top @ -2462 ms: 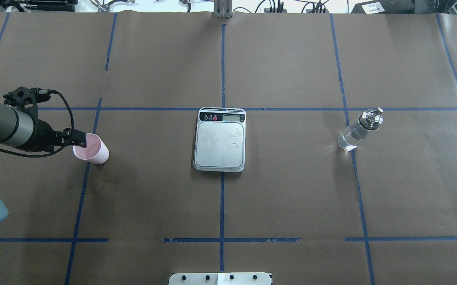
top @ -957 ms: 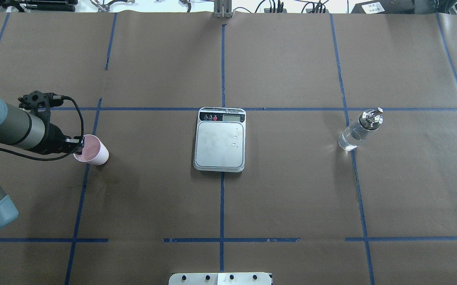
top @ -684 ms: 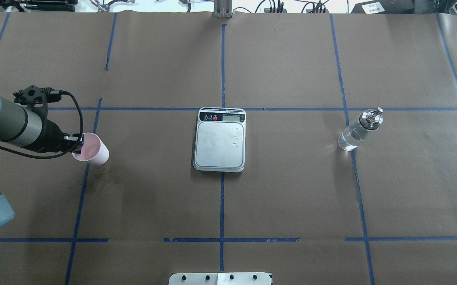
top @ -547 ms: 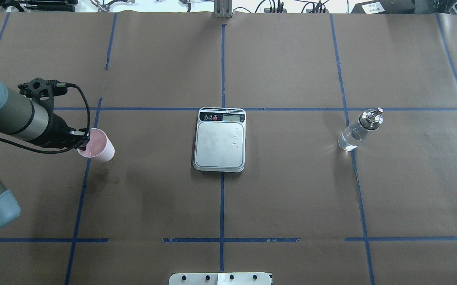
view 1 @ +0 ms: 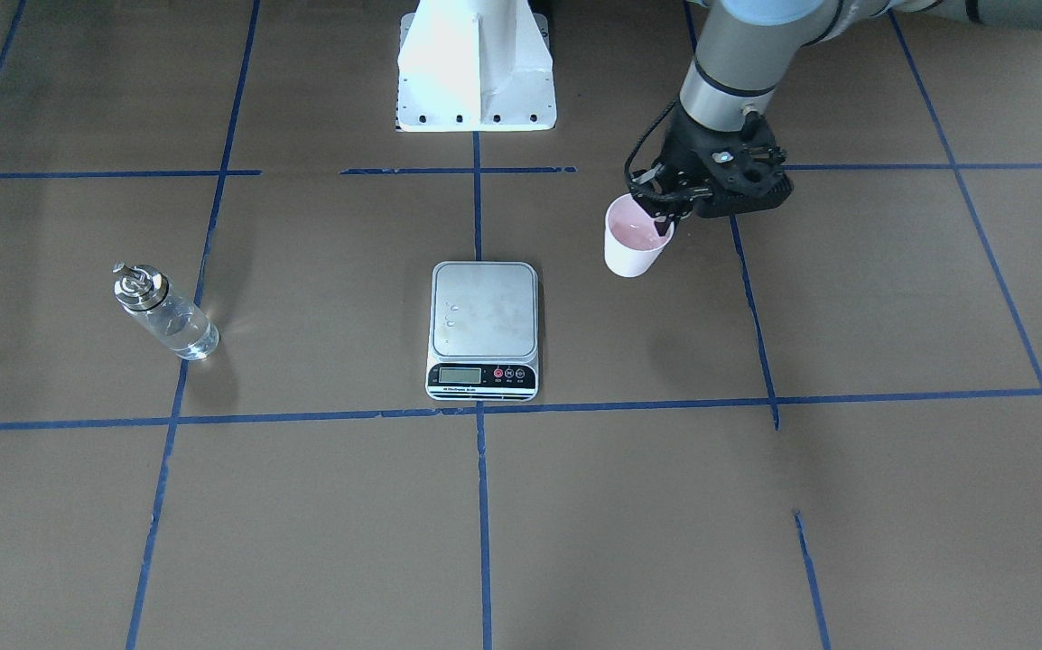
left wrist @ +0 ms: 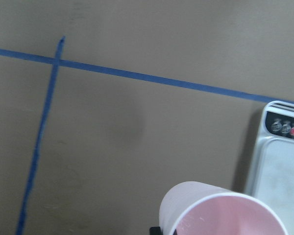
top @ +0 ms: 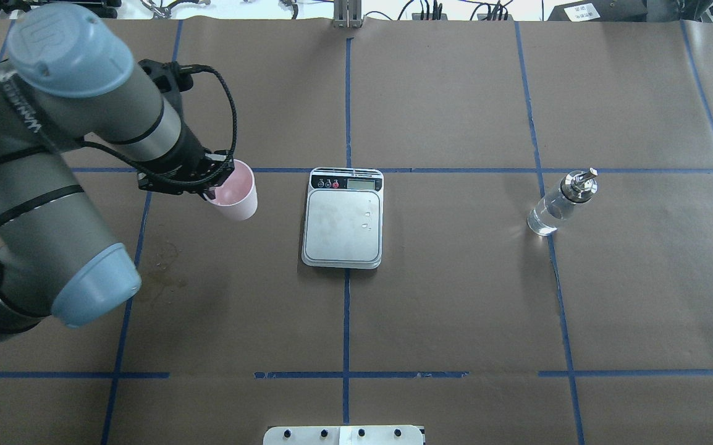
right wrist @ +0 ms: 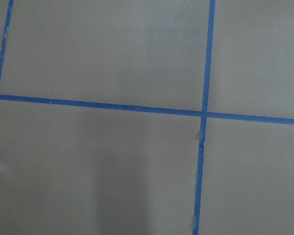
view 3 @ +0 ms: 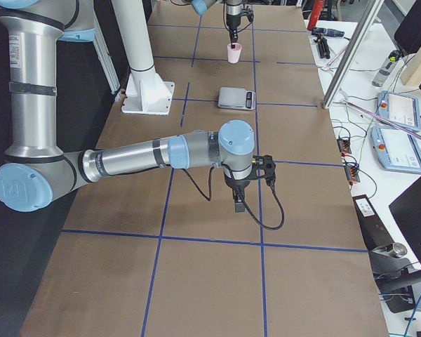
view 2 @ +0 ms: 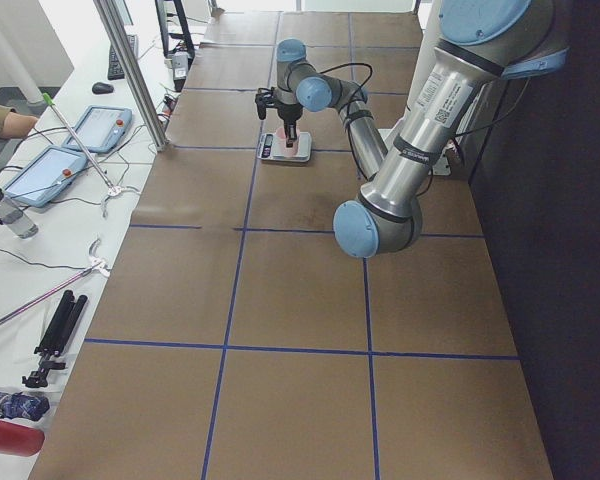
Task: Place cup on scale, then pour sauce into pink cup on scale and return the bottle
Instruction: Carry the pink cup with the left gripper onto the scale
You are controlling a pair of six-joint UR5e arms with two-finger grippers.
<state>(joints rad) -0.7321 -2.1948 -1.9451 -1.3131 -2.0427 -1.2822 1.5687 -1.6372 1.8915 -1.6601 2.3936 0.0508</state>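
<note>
The left gripper [top: 212,187] is pinching the near rim of the cup [top: 236,196], one finger inside the pink wall and one outside. The left arm is reaching in from the table's [top: 455,309] left end, its wrist pointing straight down. The cup is hanging upright, clear of the paper, and its shadow is falling apart from it. It is just beside the left edge of the scale [top: 343,225], level with the display end, with a strip of bare paper between them. The scale is lying at the table's middle, a few droplets on its platform. The bottle [top: 559,204], holding clear sauce [top: 544,220], is standing well apart toward the right end. The right gripper [view 3: 237,208] is hanging fingers-down near that end; I cannot tell how its fingers are set.
</note>
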